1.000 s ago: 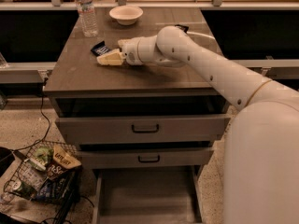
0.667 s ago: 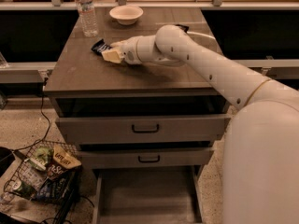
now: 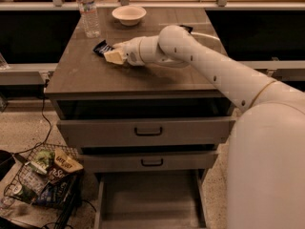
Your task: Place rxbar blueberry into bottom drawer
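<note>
Pincer (image 3: 114,56) sits at the bar (image 3: 100,46) on the brown counter (image 3: 86,76), grip unclear; bottle (image 3: 88,11) and bowl (image 3: 128,14) behind, bottom drawer (image 3: 150,199) open.

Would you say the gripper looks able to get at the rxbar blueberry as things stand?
Probably yes. The gripper sits right beside the rxbar blueberry on the cabinet top, with nothing between them; the water bottle and the bowl stand farther back, out of the way.
</note>
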Controlling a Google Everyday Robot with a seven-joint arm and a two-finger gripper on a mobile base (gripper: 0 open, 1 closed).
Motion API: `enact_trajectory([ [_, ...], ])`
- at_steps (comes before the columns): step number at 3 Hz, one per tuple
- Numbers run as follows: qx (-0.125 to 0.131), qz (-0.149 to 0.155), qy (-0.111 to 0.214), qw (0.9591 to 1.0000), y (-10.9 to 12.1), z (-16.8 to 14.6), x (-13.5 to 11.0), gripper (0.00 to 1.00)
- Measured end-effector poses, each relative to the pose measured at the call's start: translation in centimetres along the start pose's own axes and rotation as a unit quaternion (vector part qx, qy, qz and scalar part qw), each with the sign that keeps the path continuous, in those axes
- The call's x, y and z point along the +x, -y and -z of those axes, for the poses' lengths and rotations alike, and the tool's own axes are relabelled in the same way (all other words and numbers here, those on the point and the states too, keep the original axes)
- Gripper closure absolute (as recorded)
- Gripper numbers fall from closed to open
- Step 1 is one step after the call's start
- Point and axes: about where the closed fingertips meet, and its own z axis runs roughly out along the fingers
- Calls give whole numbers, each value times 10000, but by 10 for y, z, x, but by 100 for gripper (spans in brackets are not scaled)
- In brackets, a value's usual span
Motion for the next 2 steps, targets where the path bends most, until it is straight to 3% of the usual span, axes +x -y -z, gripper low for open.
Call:
enact_trajectory([
  [2,0,1,0,10000,0,0,0,100],
])
